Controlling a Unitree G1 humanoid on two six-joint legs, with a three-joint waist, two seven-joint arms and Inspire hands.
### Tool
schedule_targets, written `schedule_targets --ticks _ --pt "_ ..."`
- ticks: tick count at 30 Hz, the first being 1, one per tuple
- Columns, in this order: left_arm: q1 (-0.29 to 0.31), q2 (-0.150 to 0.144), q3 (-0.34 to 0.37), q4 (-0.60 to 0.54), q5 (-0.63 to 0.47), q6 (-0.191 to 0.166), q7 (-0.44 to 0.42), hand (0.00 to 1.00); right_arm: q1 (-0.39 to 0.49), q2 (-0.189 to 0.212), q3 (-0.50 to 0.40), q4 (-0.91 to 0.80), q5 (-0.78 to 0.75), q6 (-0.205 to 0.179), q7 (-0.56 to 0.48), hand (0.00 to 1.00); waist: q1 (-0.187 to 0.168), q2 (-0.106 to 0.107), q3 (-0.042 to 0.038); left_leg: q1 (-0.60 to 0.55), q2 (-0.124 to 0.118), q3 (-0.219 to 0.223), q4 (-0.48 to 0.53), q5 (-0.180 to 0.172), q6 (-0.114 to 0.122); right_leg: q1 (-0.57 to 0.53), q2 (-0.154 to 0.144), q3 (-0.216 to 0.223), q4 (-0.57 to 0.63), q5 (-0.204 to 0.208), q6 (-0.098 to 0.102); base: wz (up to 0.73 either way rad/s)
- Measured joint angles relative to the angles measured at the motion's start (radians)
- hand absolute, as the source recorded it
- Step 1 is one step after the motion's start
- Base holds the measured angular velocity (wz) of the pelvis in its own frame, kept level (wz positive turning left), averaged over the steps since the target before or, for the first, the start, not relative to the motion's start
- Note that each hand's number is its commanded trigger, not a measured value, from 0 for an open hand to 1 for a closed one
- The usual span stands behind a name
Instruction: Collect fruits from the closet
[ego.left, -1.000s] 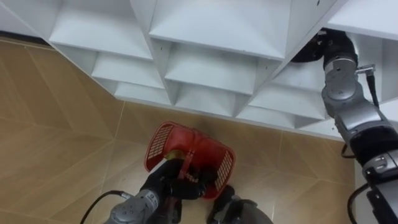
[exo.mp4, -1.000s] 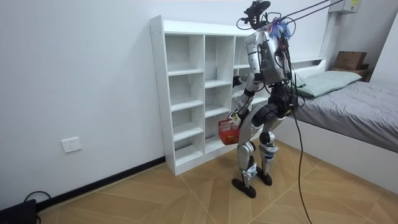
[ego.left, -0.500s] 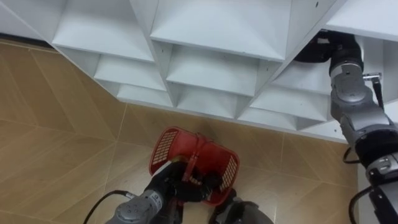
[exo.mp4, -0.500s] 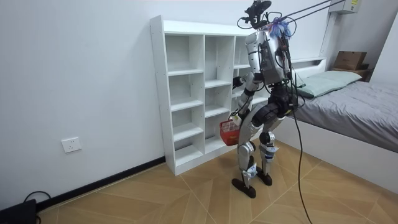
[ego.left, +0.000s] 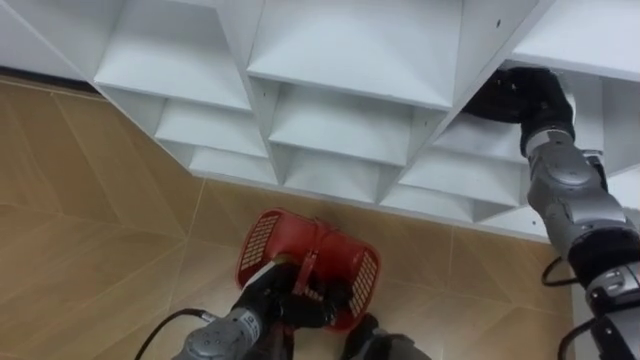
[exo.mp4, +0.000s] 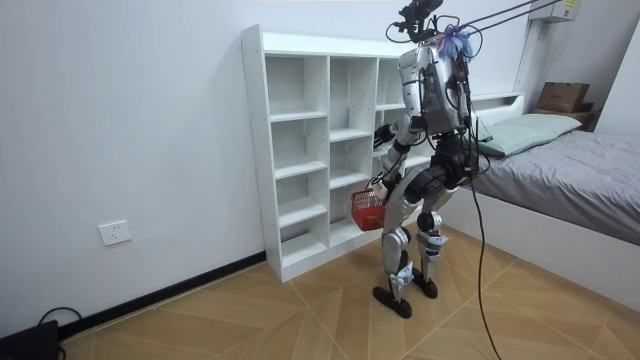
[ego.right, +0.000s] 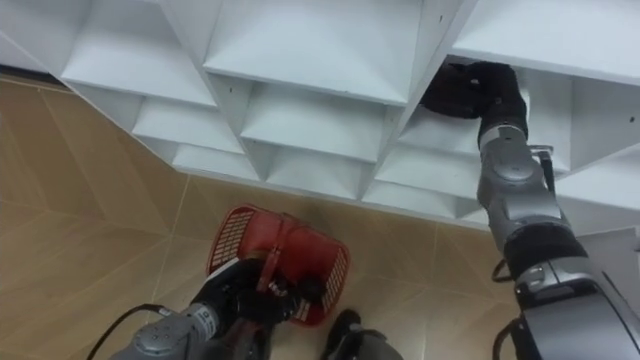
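Note:
A red mesh basket (ego.left: 268, 238) hangs low in front of my legs, above the wooden floor. My left hand (ego.left: 290, 302) is shut on its handle. The white closet (ego.left: 350, 60) of open compartments stands right in front of me. My right arm reaches up into a compartment of the right-hand column, and the dark right hand (ego.left: 512, 94) is inside its opening. How its fingers stand there is hidden in the shade of the shelf. No fruit is visible to me in the compartments or in the basket (exo.mp4: 366, 207).
Bare wooden floor (ego.left: 90, 200) spreads to my left and under the basket. In the room view a bed (exo.mp4: 560, 160) stands close behind me at the room view's right, with a wall socket (exo.mp4: 114, 233) low on the wall at its left.
My right hand has pushed a little further left inside the compartment and shows more. The basket stays in my left hand; the view has shifted slightly.

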Motion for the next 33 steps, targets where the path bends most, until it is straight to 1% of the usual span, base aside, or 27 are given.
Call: schedule_targets --ticks 2,3,4,5,7,10,11,12,14,16,19,20,23,24,25,26,27,28,29,30,31,33 --pt "-0.001 -0.001 0.015 0.006 -0.003 0.000 -0.001 1.00 0.028 0.002 0.000 -0.017 0.021 0.000 0.032 1.00 -0.009 0.014 -0.0075 0.008 0.003 0.001 -0.001 0.000 0.000 0.010 0.005 0.000 -0.010 0.006 0.001 -0.05" --pt "-0.001 0.000 0.019 0.009 -0.005 0.000 -0.001 1.00 0.038 0.004 0.000 -0.023 0.022 0.000 0.039 1.00 -0.011 0.017 -0.0097 0.012 0.007 0.002 -0.004 0.000 0.000 0.017 0.009 0.000 -0.019 0.010 0.000 -0.12" --pt "-0.002 0.001 0.034 0.014 -0.018 0.000 -0.001 1.00 0.063 0.008 0.001 -0.046 0.021 0.002 0.050 1.00 -0.017 0.022 -0.0143 0.018 0.014 0.003 -0.013 0.000 0.000 0.025 0.018 0.000 -0.035 0.019 -0.001 -0.13" --pt "-0.002 0.000 0.055 0.016 -0.021 0.000 -0.002 1.00 0.082 0.013 0.001 -0.067 0.021 0.002 0.064 1.00 -0.023 0.023 -0.0151 0.023 0.016 0.006 -0.021 0.001 -0.001 0.028 0.019 -0.001 -0.042 0.023 -0.002 -0.13" --pt "-0.003 -0.003 0.074 0.020 -0.024 0.000 0.000 1.00 0.120 0.026 0.001 -0.106 0.022 0.002 0.078 1.00 -0.040 0.024 -0.0156 0.035 0.016 0.012 -0.033 0.006 0.000 0.035 0.020 0.003 -0.051 0.028 -0.001 -0.11" --pt "-0.004 -0.004 0.081 0.020 -0.038 -0.001 0.018 1.00 0.170 0.055 0.002 -0.131 0.073 0.000 0.104 1.00 -0.062 0.027 -0.0174 0.063 0.016 0.032 -0.047 0.006 0.001 0.052 0.022 0.018 -0.057 0.030 0.002 -0.12" --pt "-0.004 -0.004 0.083 0.020 -0.039 -0.002 0.028 1.00 0.197 0.066 0.004 -0.143 0.103 0.000 0.115 1.00 -0.067 0.029 -0.0203 0.076 0.019 0.034 -0.059 0.008 0.001 0.061 0.029 0.025 -0.071 0.036 0.004 -0.14" --pt "-0.004 -0.004 0.083 0.020 -0.039 -0.003 0.029 1.00 0.212 0.070 0.007 -0.155 0.108 0.000 0.116 1.00 -0.069 0.030 -0.0206 0.084 0.019 0.039 -0.067 0.009 0.001 0.066 0.032 0.031 -0.077 0.039 0.006 -0.20" --pt "-0.001 -0.004 0.083 0.025 -0.040 -0.005 0.042 1.00 0.256 0.088 0.023 -0.181 0.115 -0.001 0.135 1.00 -0.087 0.038 -0.0265 0.110 0.022 0.058 -0.091 0.013 0.002 0.085 0.040 0.042 -0.102 0.049 0.008 -0.20" --pt "-0.001 -0.004 0.082 0.028 -0.040 -0.009 0.047 1.00 0.290 0.088 0.049 -0.183 0.114 0.000 0.151 1.00 -0.093 0.042 -0.0328 0.122 0.025 0.066 -0.102 0.013 0.002 0.094 0.048 0.052 -0.118 0.056 0.011 -0.16" --pt "0.002 -0.003 0.084 0.028 -0.044 -0.012 0.053 1.00 0.336 0.104 0.081 -0.184 0.111 0.005 0.170 1.00 -0.106 0.043 -0.0337 0.135 0.029 0.086 -0.104 0.013 0.003 0.097 0.052 0.066 -0.124 0.058 0.012 -0.15" --pt "0.004 -0.005 0.087 0.029 -0.044 -0.012 0.059 1.00 0.353 0.111 0.086 -0.196 0.103 0.013 0.183 1.00 -0.113 0.044 -0.0343 0.137 0.030 0.092 -0.104 0.013 0.003 0.096 0.053 0.072 -0.124 0.058 0.012 -0.16" --pt "0.004 -0.017 0.106 0.029 -0.044 -0.013 0.059 1.00 0.380 0.115 0.088 -0.213 0.086 0.015 0.228 1.00 -0.121 0.046 -0.0354 0.138 0.034 0.109 -0.106 0.012 0.003 0.088 0.058 0.087 -0.123 0.061 0.012 -0.15" --pt "0.004 -0.017 0.106 0.029 -0.047 -0.013 0.057 1.00 0.387 0.116 0.088 -0.216 0.086 0.014 0.233 1.00 -0.121 0.047 -0.0366 0.138 0.036 0.110 -0.106 0.012 0.003 0.088 0.060 0.089 -0.126 0.063 0.012 -0.12" --pt "0.008 -0.018 0.105 0.029 -0.067 -0.014 0.056 1.00 0.412 0.115 0.091 -0.232 0.087 0.014 0.238 1.00 -0.122 0.053 -0.0401 0.141 0.040 0.110 -0.107 0.012 0.003 0.095 0.067 0.089 -0.138 0.069 0.011 -0.10" --pt "0.014 -0.014 0.105 0.029 -0.092 -0.020 0.056 1.00 0.441 0.116 0.096 -0.251 0.090 0.014 0.248 1.00 -0.121 0.053 -0.0410 0.152 0.041 0.110 -0.116 0.012 0.002 0.103 0.070 0.091 -0.144 0.070 0.011 -0.07" --pt "0.016 -0.012 0.102 0.028 -0.103 -0.020 0.057 1.00 0.454 0.115 0.102 -0.261 0.091 0.014 0.253 1.00 -0.123 0.056 -0.0437 0.154 0.041 0.110 -0.119 0.012 0.001 0.105 0.070 0.090 -0.147 0.071 0.010 -0.07" --pt "0.019 -0.011 0.101 0.028 -0.106 -0.020 0.057 1.00 0.476 0.118 0.111 -0.276 0.090 0.014 0.259 1.00 -0.130 0.064 -0.0494 0.156 0.045 0.109 -0.123 0.012 0.001 0.110 0.076 0.089 -0.159 0.078 0.010 -0.07" --pt "0.023 -0.011 0.100 0.028 -0.107 -0.020 0.058 1.00 0.493 0.130 0.113 -0.280 0.089 0.014 0.267 1.00 -0.134 0.071 -0.0532 0.164 0.048 0.110 -0.129 0.013 -0.001 0.120 0.082 0.091 -0.176 0.086 0.010 -0.12" --pt "0.023 -0.011 0.101 0.028 -0.107 -0.020 0.059 1.00 0.501 0.137 0.114 -0.282 0.089 0.014 0.270 1.00 -0.136 0.072 -0.0541 0.172 0.048 0.112 -0.134 0.014 -0.002 0.125 0.084 0.094 -0.182 0.089 0.010 -0.14" --pt "0.024 -0.012 0.101 0.027 -0.107 -0.022 0.060 1.00 0.518 0.148 0.114 -0.292 0.086 0.014 0.276 1.00 -0.139 0.077 -0.0570 0.177 0.049 0.112 -0.138 0.015 -0.003 0.135 0.089 0.094 -0.195 0.095 0.009 -0.09" --pt "0.025 -0.013 0.103 0.021 -0.107 -0.036 0.064 1.00 0.535 0.156 0.114 -0.308 0.081 0.014 0.296 1.00 -0.144 0.077 -0.0570 0.183 0.049 0.113 -0.141 0.015 -0.004 0.138 0.090 0.098 -0.195 0.096 0.009 -0.05"
